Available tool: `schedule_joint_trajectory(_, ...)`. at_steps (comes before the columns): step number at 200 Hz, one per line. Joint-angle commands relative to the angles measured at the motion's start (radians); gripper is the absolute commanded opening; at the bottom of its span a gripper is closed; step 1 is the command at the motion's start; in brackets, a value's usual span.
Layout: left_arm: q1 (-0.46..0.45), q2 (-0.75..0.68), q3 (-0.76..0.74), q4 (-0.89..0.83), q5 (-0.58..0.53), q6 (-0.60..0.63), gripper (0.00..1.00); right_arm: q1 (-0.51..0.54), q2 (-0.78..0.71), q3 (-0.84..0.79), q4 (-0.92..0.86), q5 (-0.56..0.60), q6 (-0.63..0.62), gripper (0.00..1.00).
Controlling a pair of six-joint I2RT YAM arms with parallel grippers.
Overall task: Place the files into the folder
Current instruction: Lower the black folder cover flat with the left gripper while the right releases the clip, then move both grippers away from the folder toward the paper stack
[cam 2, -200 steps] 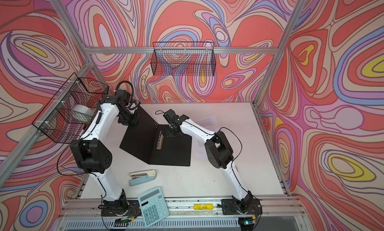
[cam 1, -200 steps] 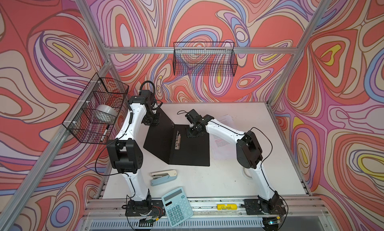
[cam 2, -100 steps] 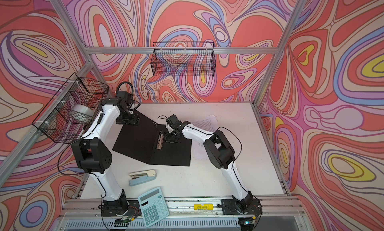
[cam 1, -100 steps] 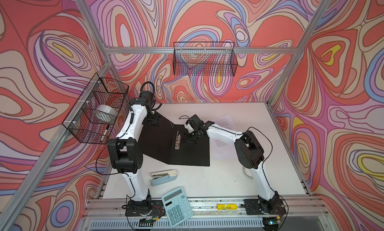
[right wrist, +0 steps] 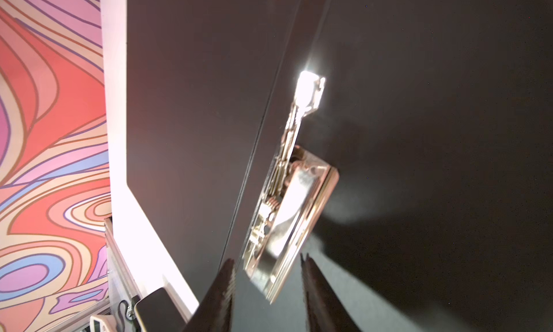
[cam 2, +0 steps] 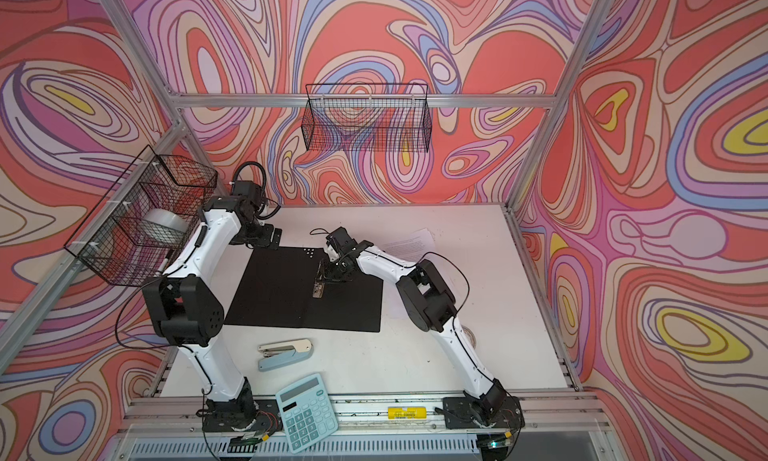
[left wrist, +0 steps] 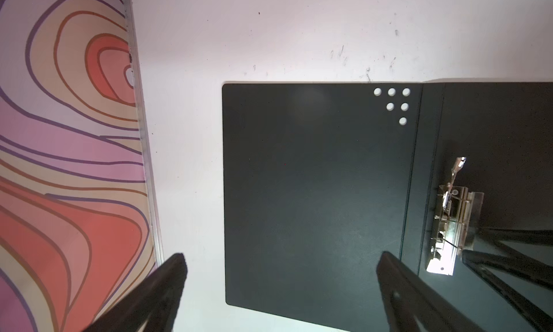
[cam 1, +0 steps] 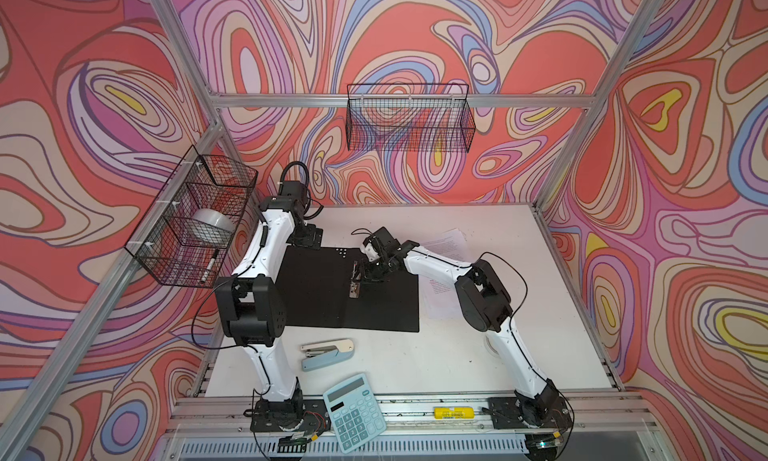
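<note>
Folder (cam 1: 316, 297) open; we judge clip (right wrist: 287, 207) step | left fingers (left wrist: 155, 291) spread, empty; right fingers (right wrist: 218, 297) apart astride clip | next: lift clip, fetch files (cam 1: 451, 247)

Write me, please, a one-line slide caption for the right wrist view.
Right gripper, jaws parted, straddling one end of the metal clip inside the open black folder.

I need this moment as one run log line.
folder: open flat | files: on table, outside | left tool: open, empty | right tool: open, astride metal clip

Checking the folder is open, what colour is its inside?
Black; the folder shows best in the left wrist view.
</note>
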Motion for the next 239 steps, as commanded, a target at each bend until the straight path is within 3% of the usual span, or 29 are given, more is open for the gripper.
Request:
schedule_joint_trajectory(1, -0.002, -0.055, 0.027, -0.032, 0.03, 0.016, 1.0, -0.002, 0.03, 0.04, -0.011, 0.01, 0.003, 0.36)
schedule_joint_trajectory(57, -0.012, -0.077, 0.032, -0.068, 0.178, 0.001, 1.0, -0.003, 0.06, 0.079, 0.013, -0.017, 0.022, 0.28)
schedule_joint_trajectory(122, -0.014, -0.078, 0.037, -0.086, 0.232, -0.004, 1.0, -0.018, 0.088, 0.107, 0.046, -0.041, 0.058, 0.27)
schedule_joint_trajectory(170, -0.033, -0.103, 0.103, -0.109, 0.233, 0.037, 1.0, -0.03, 0.044, 0.146, -0.058, 0.044, -0.012, 0.5)
schedule_joint_trajectory(202, -0.102, -0.13, 0.166, -0.123, 0.243, 0.061, 1.0, -0.071, -0.051, 0.164, -0.187, 0.16, -0.092, 0.53)
schedule_joint_trajectory(239, -0.238, -0.158, 0.138, -0.049, 0.271, 0.023, 1.0, -0.21, -0.283, -0.01, -0.222, 0.197, -0.132, 0.56)
